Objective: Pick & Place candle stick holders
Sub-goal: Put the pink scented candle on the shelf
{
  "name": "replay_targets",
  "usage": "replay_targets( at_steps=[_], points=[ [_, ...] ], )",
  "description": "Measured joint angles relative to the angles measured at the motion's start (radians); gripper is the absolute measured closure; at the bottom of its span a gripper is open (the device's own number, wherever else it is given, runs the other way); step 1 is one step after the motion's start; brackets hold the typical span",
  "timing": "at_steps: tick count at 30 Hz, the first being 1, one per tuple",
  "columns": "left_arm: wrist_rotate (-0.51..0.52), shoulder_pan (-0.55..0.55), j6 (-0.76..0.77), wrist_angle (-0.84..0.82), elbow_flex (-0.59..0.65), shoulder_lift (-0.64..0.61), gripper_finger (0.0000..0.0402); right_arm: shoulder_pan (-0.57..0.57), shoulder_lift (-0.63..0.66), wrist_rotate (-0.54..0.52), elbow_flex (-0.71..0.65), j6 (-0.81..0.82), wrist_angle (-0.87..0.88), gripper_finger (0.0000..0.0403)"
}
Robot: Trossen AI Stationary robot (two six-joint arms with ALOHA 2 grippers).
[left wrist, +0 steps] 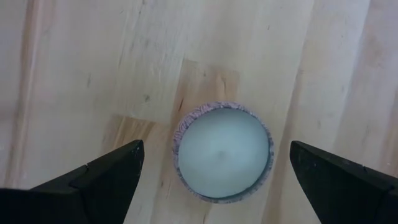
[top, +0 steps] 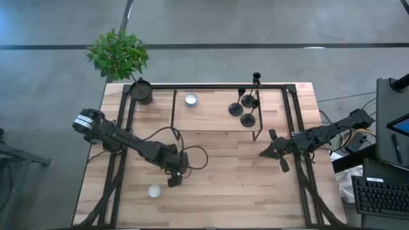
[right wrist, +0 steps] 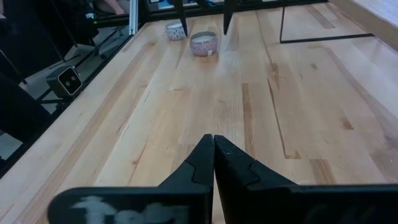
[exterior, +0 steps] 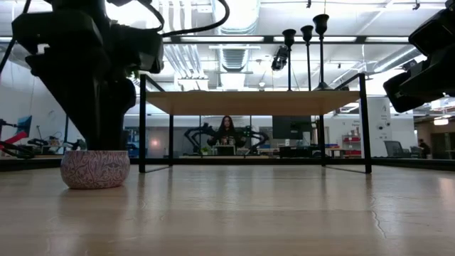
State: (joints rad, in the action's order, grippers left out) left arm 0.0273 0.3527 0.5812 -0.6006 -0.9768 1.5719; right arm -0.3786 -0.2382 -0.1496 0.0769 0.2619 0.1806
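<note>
Pale wood tabletop (top: 217,172) nearest: left gripper (top: 174,181) hangs spread wide above a small bowl (left wrist: 222,153); right gripper (right wrist: 214,144) waits pinched together. Farther off, on the raised shelf (top: 211,112), stand the candle stick holders (top: 246,105) — likely stiff, top-heavy, tippy — best pinched low on the stem.

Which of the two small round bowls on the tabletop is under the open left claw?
The patterned bowl near the table's front edge, with the left claw open just above it. The other bowl sits just to its left on the tabletop.
</note>
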Motion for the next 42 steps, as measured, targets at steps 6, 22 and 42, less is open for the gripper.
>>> replay_targets(
  at_steps=[6, 22, 42],
  points=[
    [-0.008, 0.0, -0.011, 0.01, 0.001, 0.044, 0.0003, 0.0, 0.0, 0.0, 0.0, 0.0, 0.0, 0.0394],
    [0.002, -0.004, -0.028, 0.071, 0.0, 0.135, 0.0003, 0.0, 0.0, 0.0, 0.0, 0.0, 0.0, 0.0394],
    [0.034, -0.006, -0.008, 0.052, 0.0, 0.137, 0.002, 0.0, 0.0, 0.0, 0.0, 0.0, 0.0, 0.0394]
  ],
)
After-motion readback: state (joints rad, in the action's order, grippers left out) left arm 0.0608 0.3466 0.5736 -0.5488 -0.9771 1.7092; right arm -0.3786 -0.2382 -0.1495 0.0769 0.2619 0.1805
